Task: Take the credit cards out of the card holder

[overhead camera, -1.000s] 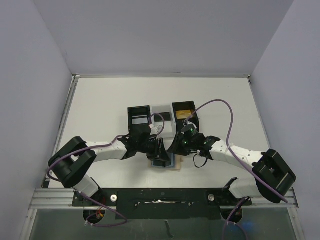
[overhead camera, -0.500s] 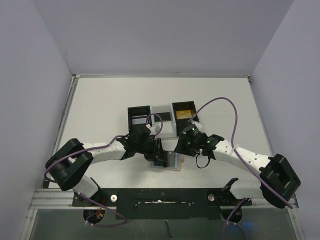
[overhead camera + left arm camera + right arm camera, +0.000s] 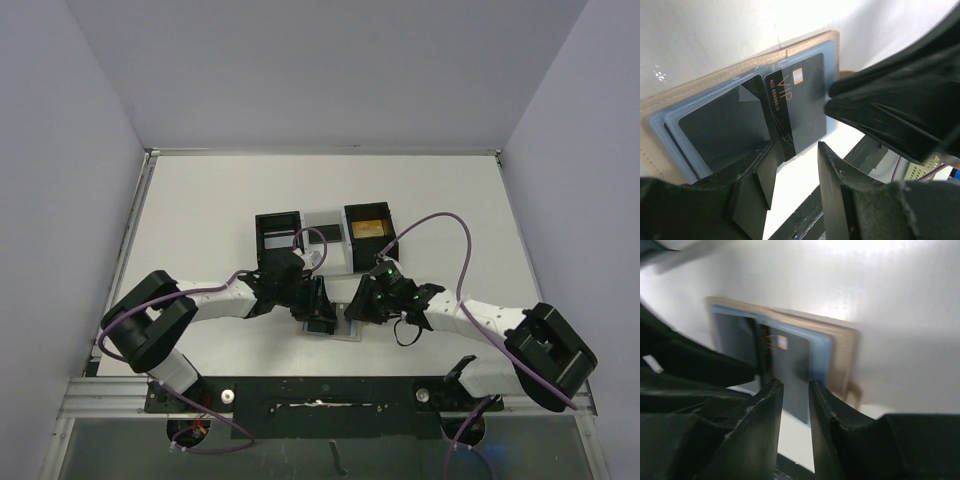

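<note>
The card holder (image 3: 670, 125) lies open on the table, tan outside with blue-grey panels inside. Dark credit cards (image 3: 802, 107) sit in its panels; one marked VIP lies within the holder's edge. In the top view the card holder (image 3: 346, 329) shows between the two grippers. My left gripper (image 3: 795, 150) is open, its left finger over the holder's panel and the VIP card's corner in the gap. My right gripper (image 3: 795, 385) is open just above the VIP credit card (image 3: 796, 360), which shows through the gap. The left gripper (image 3: 319, 304) and right gripper (image 3: 358, 304) nearly meet.
A black three-compartment tray (image 3: 300, 225) stands just behind the grippers, with something yellow in its right compartment (image 3: 368, 229). The right arm's purple cable (image 3: 440, 222) loops above the table. Grey walls close in both sides, and a metal rail (image 3: 320, 400) runs along the near edge.
The right gripper has dropped toward the near edge and closer to the holder. The left gripper has stayed over the holder's left side, jaws a little wider.
</note>
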Controlling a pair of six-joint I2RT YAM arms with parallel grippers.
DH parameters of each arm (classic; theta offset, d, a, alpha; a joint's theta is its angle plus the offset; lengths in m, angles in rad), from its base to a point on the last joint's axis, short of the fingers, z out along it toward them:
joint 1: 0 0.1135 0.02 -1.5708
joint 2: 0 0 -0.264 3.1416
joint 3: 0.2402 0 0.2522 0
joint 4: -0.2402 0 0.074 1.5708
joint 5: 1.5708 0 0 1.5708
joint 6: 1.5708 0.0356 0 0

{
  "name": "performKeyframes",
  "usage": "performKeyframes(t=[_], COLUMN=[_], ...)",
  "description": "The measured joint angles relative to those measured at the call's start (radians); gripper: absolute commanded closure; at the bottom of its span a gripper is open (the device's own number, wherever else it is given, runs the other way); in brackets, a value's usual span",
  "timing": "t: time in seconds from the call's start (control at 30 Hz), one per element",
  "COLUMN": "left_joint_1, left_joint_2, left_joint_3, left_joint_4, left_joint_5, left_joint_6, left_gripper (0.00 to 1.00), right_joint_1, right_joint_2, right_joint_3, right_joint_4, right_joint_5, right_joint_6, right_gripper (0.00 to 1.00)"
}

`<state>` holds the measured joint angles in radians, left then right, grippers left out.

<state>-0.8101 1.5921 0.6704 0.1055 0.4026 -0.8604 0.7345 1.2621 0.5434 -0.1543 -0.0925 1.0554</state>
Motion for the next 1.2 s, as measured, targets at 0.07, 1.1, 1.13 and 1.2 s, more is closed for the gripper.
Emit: performKeyframes(t=[0.07, 1.1, 1.13, 1.2], left_joint_1=[0.000, 0.013, 0.014, 0.014], left_joint_2=[0.002, 0.087, 0.087, 0.087], left_joint_3=[0.000, 0.003, -0.009, -0.019], left_joint_4=[0.005, 0.121, 0.137, 0.157], left_joint_5=[-0.003, -0.042, -0.040, -0.035], left_joint_6=[-0.002, -0.094, -0.100, -0.105], left_gripper=[0.63, 0.75, 0.75, 0.73], right_joint_1=[-0.008, -0.033, -0.034, -0.034], right_joint_2=[0.044, 0.037, 0.037, 0.037], right_joint_3=[-0.024, -0.094, -0.095, -0.096], right_joint_4=[0.011, 0.119, 0.120, 0.121], right_joint_5=[-0.009, -0.021, -0.023, -0.023], right_joint_6=[0.005, 0.087, 0.087, 0.087], right_gripper=[0.75, 0.75, 0.75, 0.75])
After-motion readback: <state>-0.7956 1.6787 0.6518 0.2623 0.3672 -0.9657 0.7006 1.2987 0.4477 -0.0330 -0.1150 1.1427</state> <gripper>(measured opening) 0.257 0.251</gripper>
